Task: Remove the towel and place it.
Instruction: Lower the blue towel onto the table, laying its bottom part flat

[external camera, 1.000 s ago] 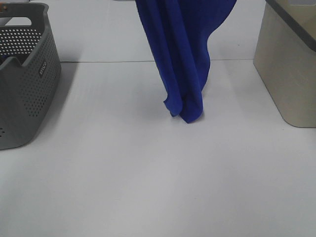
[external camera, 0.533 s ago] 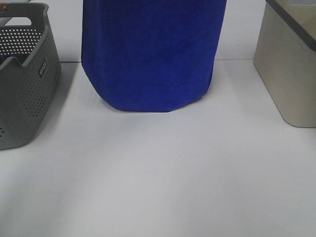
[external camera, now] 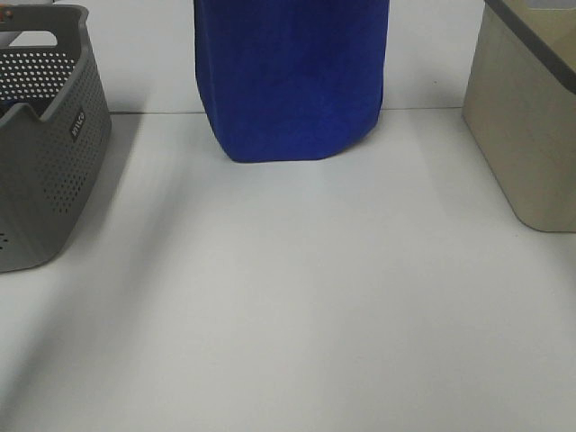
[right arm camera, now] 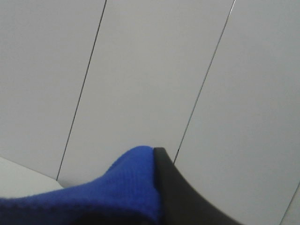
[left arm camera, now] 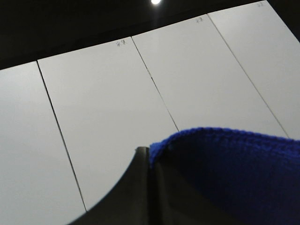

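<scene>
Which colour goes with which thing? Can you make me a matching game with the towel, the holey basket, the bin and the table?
Things:
1. towel
2. basket
3. bin
4. table

Colours:
A. white
B. beige
C. blue
D. grey

Pairs: 1-C, 2-D, 3-B, 4-A

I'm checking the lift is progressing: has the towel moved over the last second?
Yes. The towel has risen: its lower hem now sits much nearer the table's back edge, well above the base of the beige bin.
</scene>
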You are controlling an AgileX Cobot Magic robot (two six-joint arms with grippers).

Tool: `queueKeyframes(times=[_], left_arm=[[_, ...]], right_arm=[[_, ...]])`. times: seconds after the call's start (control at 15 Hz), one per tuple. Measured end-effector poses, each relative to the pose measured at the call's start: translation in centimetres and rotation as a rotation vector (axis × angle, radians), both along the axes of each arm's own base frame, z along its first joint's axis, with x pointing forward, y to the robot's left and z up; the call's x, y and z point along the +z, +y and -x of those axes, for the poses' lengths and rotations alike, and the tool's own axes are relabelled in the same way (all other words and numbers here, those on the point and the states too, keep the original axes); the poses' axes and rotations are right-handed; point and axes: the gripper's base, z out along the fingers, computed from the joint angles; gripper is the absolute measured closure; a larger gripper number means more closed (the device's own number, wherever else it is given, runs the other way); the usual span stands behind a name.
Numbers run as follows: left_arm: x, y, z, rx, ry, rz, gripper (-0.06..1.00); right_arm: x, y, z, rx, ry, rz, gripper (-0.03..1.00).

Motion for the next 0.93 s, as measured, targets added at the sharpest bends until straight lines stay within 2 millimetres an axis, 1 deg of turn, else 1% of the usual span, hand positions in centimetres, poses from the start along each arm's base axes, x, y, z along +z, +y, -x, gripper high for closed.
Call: queueKeyframes(times=[0.13,0.2,0.6,0.73,0.93], left_arm=[[-0.3,-0.1,-0.7,0.024,-0.007,-0.005,0.94],[-1.0,-0.1,-1.3,0.055,0.024,-0.025,0.94],[-1.4,-0.1,-1.6,0.089,0.059,-0.073,0.94],[-1.9,-0.1,-1.9,0.125,0.1,-0.12,0.94],[-2.2,0.0,-2.2,0.151,0.149,-0.144,0.94]], right_arm=[[0.2,0.0,-0.3,-0.003,-0.024,-0.002,0.95],[0.0,-0.3,-0.5,-0.01,-0.013,0.001,0.95],[-0.8,-0.7,-0.8,-0.044,0.078,0.043,0.95],[-1.4,-0.8,-0.9,-0.059,0.142,0.061,0.95],[-2.1,-1.0,-0.9,-0.076,0.219,0.078,0.95]])
